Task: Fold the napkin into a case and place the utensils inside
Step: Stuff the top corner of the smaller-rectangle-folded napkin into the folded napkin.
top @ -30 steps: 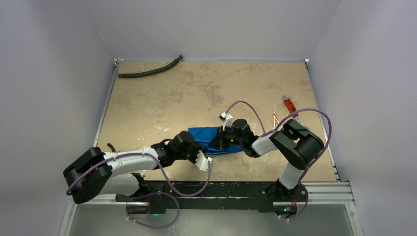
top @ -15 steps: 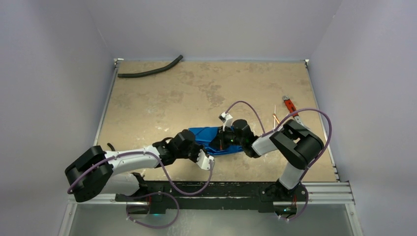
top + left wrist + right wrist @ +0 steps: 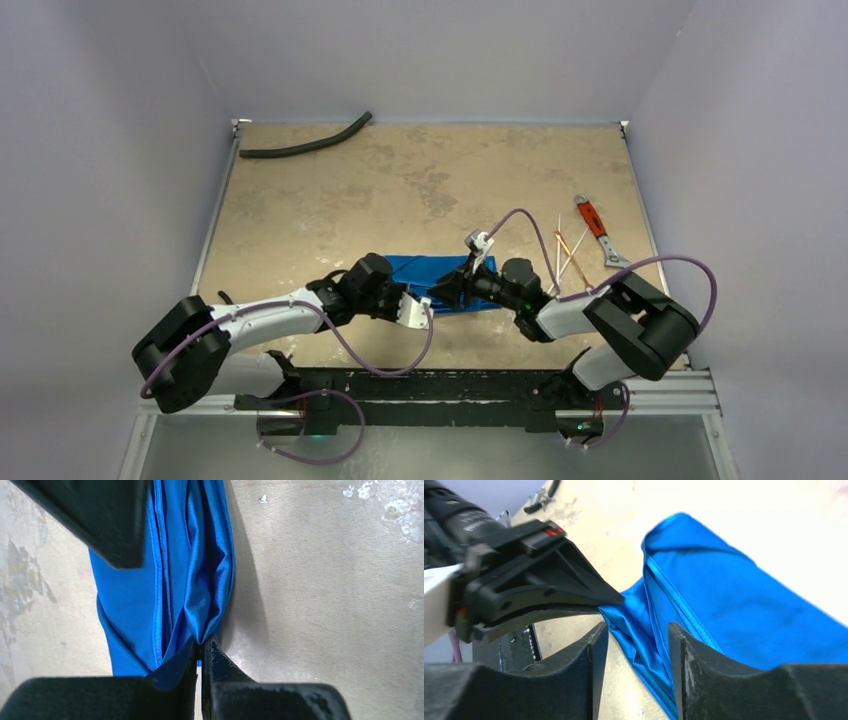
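Now that our right end effector [image 3: 638,635] has let go and drawn back with its jaws partly open, the left end effector [image 3: 201,652] alone pinches a fold of the thin, bright royal-blue cloth napkin [image 3: 432,270], which lies bunched on the mottled tan counter [image 3: 400,180]. We judge the case unfinished. The slim copper-toned metal utensils [image 3: 568,255] wait to its right.

Pale lilac walls [image 3: 110,150] surround a mottled tan table [image 3: 430,165].

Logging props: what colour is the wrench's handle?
The wrench handle is red; the top external view shows it best.
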Controlling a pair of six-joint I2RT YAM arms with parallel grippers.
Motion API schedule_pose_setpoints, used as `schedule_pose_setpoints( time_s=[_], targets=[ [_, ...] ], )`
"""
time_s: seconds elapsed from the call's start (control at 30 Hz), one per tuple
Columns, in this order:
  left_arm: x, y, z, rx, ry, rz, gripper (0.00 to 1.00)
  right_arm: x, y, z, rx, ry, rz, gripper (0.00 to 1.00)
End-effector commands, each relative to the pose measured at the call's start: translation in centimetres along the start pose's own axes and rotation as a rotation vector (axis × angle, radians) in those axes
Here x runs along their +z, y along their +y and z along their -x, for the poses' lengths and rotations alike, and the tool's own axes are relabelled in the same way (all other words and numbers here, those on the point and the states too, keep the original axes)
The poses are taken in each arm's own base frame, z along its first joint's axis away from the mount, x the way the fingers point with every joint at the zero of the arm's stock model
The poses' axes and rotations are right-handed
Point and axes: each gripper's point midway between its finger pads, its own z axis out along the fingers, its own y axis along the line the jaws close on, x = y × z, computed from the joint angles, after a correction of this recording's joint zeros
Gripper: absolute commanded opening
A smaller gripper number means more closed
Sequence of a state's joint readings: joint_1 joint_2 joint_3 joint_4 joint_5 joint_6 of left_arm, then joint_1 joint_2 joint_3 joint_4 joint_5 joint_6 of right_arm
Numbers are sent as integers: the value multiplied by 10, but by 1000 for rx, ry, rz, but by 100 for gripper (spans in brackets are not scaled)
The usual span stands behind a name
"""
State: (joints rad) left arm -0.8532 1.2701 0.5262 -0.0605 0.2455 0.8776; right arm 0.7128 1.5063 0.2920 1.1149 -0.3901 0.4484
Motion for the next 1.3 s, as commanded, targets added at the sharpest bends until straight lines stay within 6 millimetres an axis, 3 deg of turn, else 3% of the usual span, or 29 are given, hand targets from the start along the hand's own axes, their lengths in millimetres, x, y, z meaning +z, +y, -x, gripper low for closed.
schedule_pose_setpoints(
  time_s=[0.0,0.27,0.33,0.4,0.63,0.8,0.87,0.9,1.27],
  targets=[
    [-1,5,11,-79,-49,-12,0,-11,22,44,-204,-216,73,54],
    [-9,19,6,-232,-76,-16,0,-14,42,29,-382,-281,142,69],
    [-10,18,8,-240,-86,-27,0,-11,44,32,-405,-310,141,69],
    [-11,17,10,-239,-96,-39,0,-9,46,39,-437,-349,145,79],
    [-11,17,11,-237,-95,-45,0,4,53,52,-540,-427,165,79],
    [-12,17,13,-240,-108,-48,0,3,62,60,-601,-516,180,80],
    [-11,17,14,-241,-112,-50,0,6,65,61,-620,-533,187,92],
    [-11,17,15,-241,-114,-51,0,9,66,62,-624,-537,187,94],
    [-14,19,14,-251,-111,-56,0,3,87,97,-703,-663,187,89]
  ],
)
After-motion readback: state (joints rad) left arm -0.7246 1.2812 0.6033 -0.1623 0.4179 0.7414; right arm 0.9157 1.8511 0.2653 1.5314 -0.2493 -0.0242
